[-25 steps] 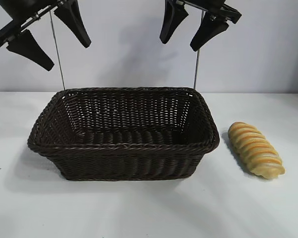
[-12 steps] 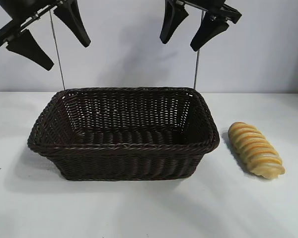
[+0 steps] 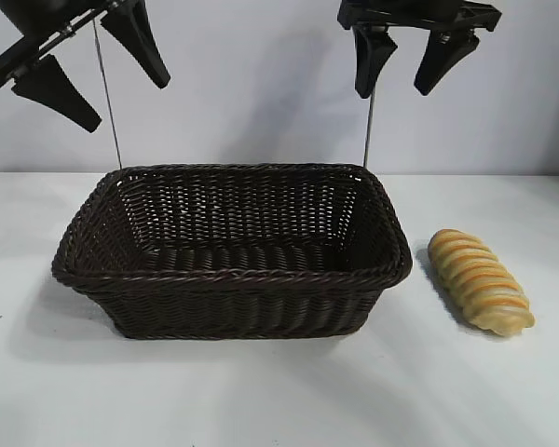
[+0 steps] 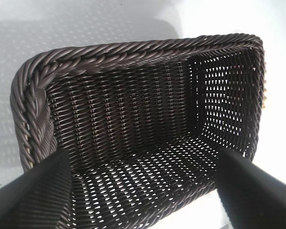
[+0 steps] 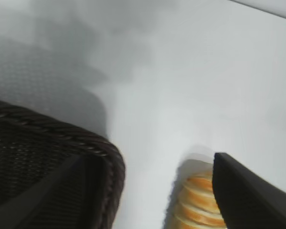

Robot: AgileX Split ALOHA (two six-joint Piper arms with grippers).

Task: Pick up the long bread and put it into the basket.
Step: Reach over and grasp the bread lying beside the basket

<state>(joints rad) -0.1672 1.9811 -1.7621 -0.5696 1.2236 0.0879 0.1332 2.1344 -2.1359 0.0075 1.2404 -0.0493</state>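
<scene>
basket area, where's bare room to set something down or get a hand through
The basket is empty inside. Bare table runs in front of it, to its left, and right of the long bread. The tightest spot is the narrow strip between the basket's right wall and the bread. Left gripper and right gripper hang open above.

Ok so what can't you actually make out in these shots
- Long bread: right wrist view shows one end only; the bottom edge and a finger of the right hand cut off the rest.
- Basket: left wrist view, near end covered by the left hand's fingers.
- Both arms: exterior view, cut off by the top edge above the left hand and the right hand.
</scene>
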